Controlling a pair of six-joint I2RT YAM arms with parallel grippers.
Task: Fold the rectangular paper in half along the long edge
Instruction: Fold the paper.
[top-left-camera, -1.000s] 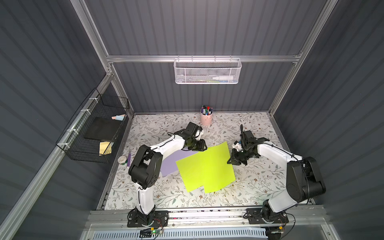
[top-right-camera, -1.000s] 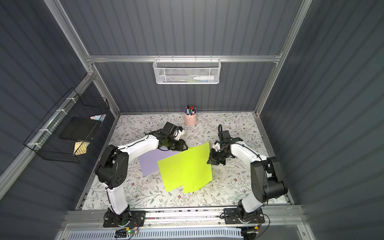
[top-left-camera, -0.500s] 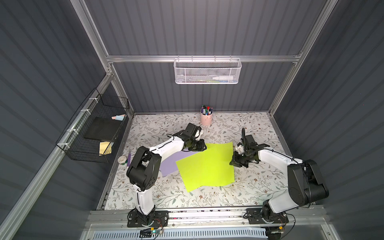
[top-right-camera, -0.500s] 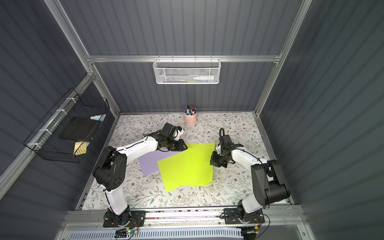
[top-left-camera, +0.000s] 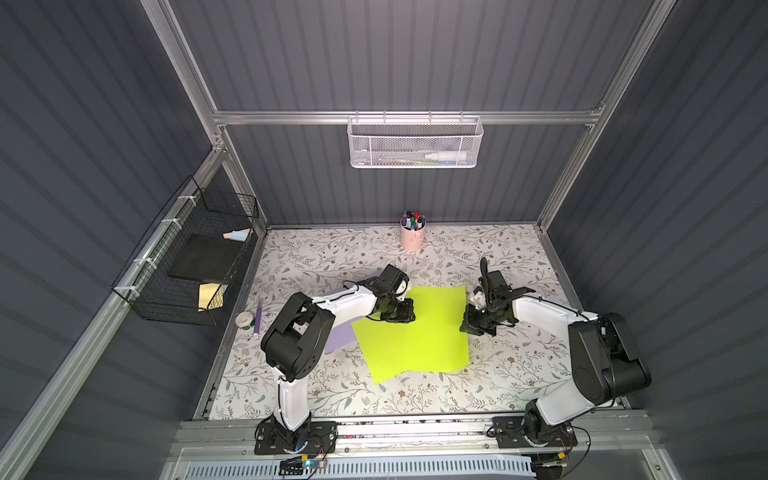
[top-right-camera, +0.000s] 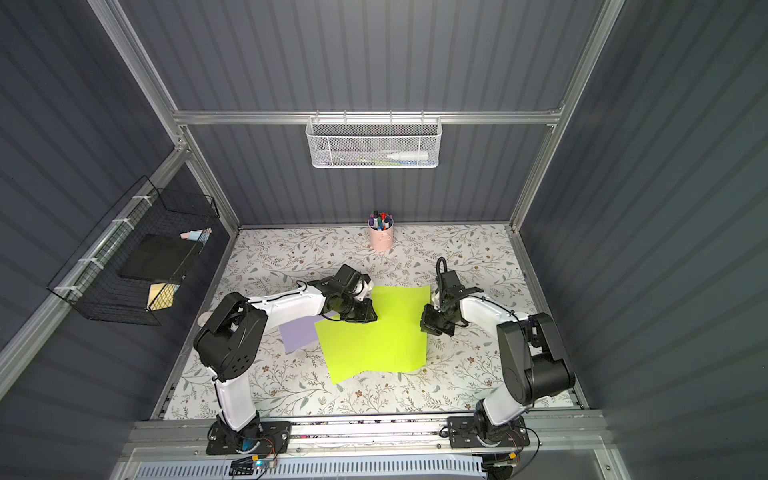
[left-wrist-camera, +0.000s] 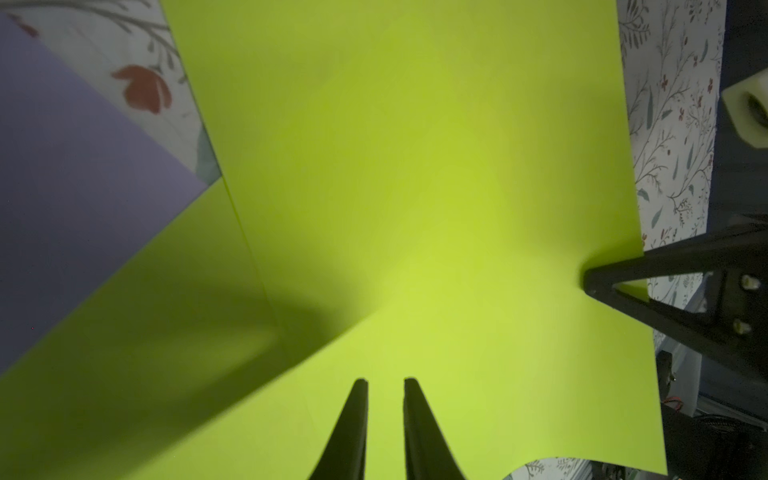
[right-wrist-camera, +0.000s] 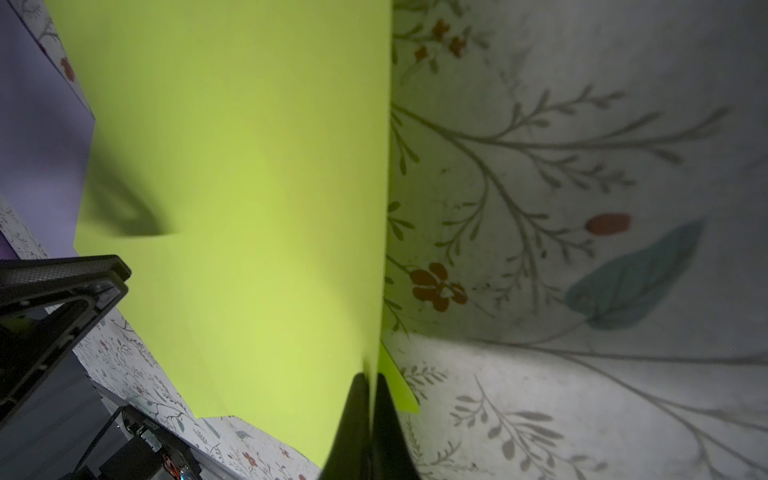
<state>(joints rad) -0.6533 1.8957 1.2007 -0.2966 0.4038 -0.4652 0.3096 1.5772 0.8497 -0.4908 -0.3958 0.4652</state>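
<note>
**Right edge pinched, left pincer low over the sheet**

The lime-green paper (top-left-camera: 415, 336) lies on the floral counter (top-left-camera: 332, 257) between my two arms, doubled over on itself. Its left part overlaps a purple sheet (top-left-camera: 338, 338). The two layers do not sit square. In both top views the near edge shows a step, and the left wrist view shows the upper layer's edge crossing the lower one at a slant.

My right pincer (right-wrist-camera: 371, 376) is closed tight on the paper's right edge, about halfway along it. A sliver of the lower layer peeks out just beside the tips.

My left pincer (left-wrist-camera: 384, 380) is over the far-left part of the sheet, pointing across it toward the right pincer. Its tips stand a narrow gap apart with nothing between them. I cannot tell whether they touch the paper.

The relation that matters is that the free right edge runs far to near and lies in my right pincer. I judge the right arm should square that edge onto the layer below, while the left arm, nearer the opposite side, holds the paper flat.
</note>
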